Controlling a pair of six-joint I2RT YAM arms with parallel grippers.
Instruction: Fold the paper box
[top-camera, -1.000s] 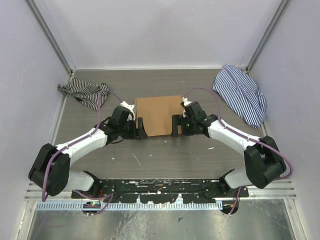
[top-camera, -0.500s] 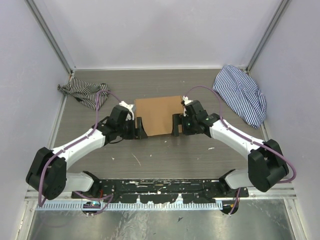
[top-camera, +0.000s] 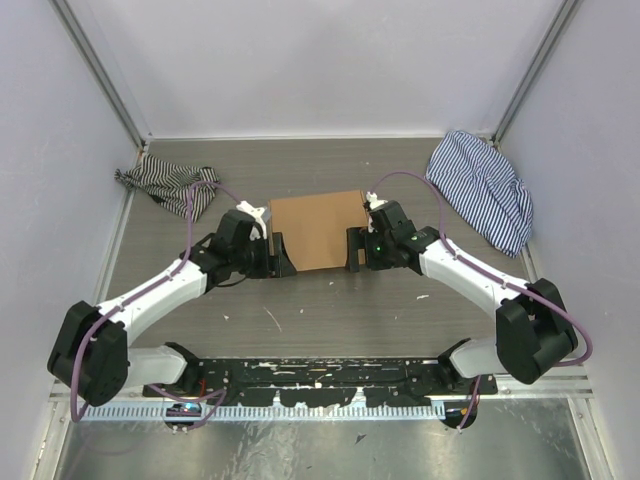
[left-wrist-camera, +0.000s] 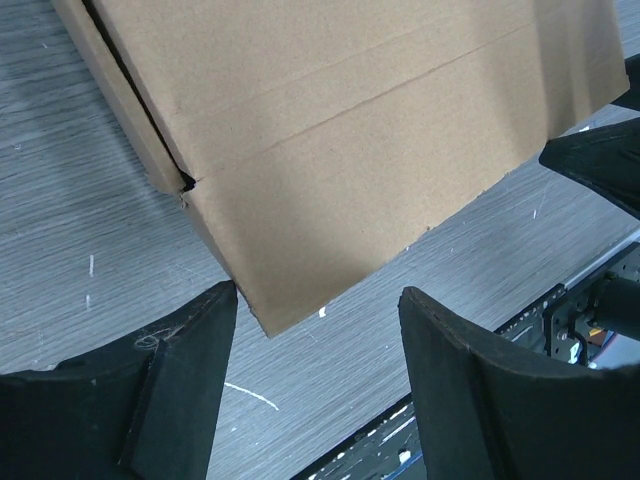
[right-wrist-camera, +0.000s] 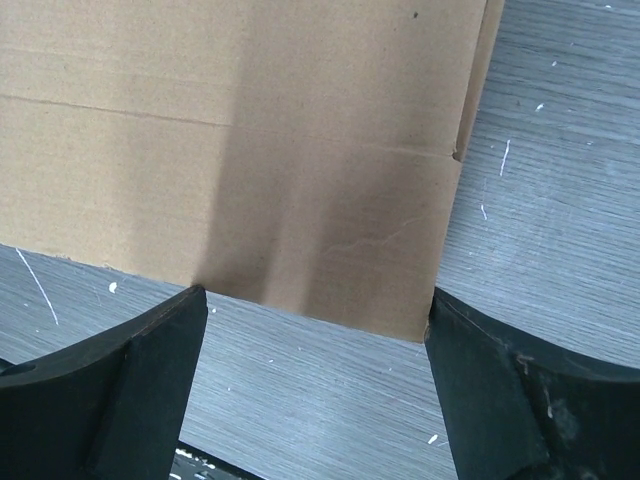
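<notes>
The box (top-camera: 318, 230) sits mid table (top-camera: 330, 310); my left pincer (top-camera: 281, 256) and right pincer (top-camera: 353, 250) both gape open at its near corners.

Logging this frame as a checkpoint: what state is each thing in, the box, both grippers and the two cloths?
paper box: not yet folded shut, lying flat.
left gripper: open, near-left box corner between its fingers.
right gripper: open, near-right box corner between its fingers.
dark striped cloth: crumpled, far left.
blue striped cloth: bunched, far right.
</notes>
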